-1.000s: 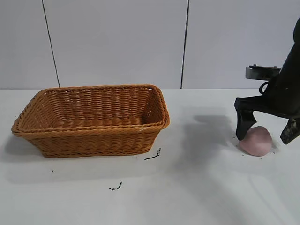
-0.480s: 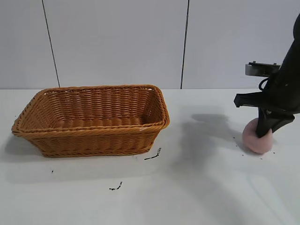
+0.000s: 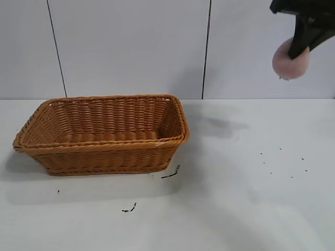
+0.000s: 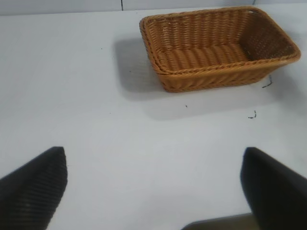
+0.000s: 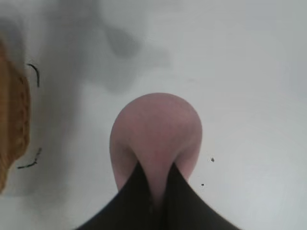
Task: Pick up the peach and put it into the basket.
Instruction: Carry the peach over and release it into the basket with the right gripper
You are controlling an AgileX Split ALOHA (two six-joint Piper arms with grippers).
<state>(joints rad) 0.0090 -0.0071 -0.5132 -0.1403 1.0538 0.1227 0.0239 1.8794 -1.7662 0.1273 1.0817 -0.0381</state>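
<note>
no readable text, labels, brands, numbers or signs anywhere in view

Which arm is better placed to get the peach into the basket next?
Right. Its gripper holds the peach aloft, right of the basket. The left gripper hangs open, empty.

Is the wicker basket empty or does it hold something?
Empty: the basket shows bare weave inside; the peach hangs in the right pincer.

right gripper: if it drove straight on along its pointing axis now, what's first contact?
Likely bare table. The right gripper, shut on the peach, points down at open tabletop, so the peach would land first. The basket sits off to the side; depth is unclear.
</note>
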